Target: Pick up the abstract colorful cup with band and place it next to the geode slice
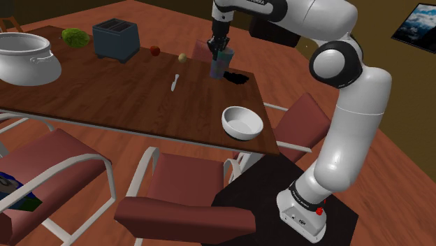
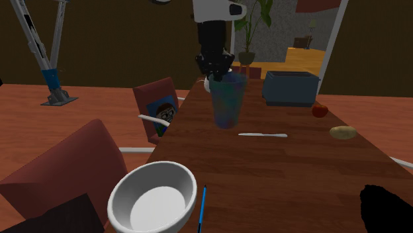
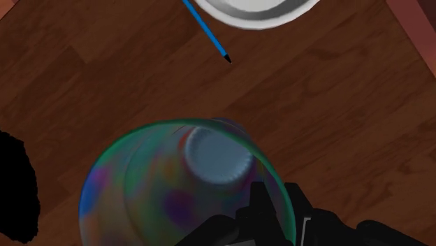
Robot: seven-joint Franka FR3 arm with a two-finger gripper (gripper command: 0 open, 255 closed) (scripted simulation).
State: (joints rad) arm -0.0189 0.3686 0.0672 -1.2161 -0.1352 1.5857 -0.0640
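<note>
The cup [image 1: 219, 67] is translucent, with green, blue and purple swirls, and is held upright in the air above the table. My gripper [image 1: 221, 50] comes down from above and is shut on its rim. In the second exterior view the gripper [image 2: 218, 71] clasps the cup [image 2: 228, 100] on the rim side towards that view's left. From the wrist, one finger is inside the cup [image 3: 175, 189] and the other outside, with the gripper [image 3: 279, 210] pinching the wall. The cup's base does not touch the wood. The geode slice [image 1: 237, 77] [image 2: 387, 208] [image 3: 14, 185], drawn black, lies well apart from the cup.
A white bowl [image 1: 242, 122] [image 2: 153, 198] and a blue pen [image 2: 202, 208] lie by the near table corner. A knife [image 1: 175, 82], potato [image 1: 182, 57], apple [image 1: 154, 50], toaster [image 1: 115, 38], green vegetable [image 1: 75, 37] and big pot [image 1: 24, 56] spread over the table [image 1: 105, 98]. Chairs [image 1: 185, 210] surround it.
</note>
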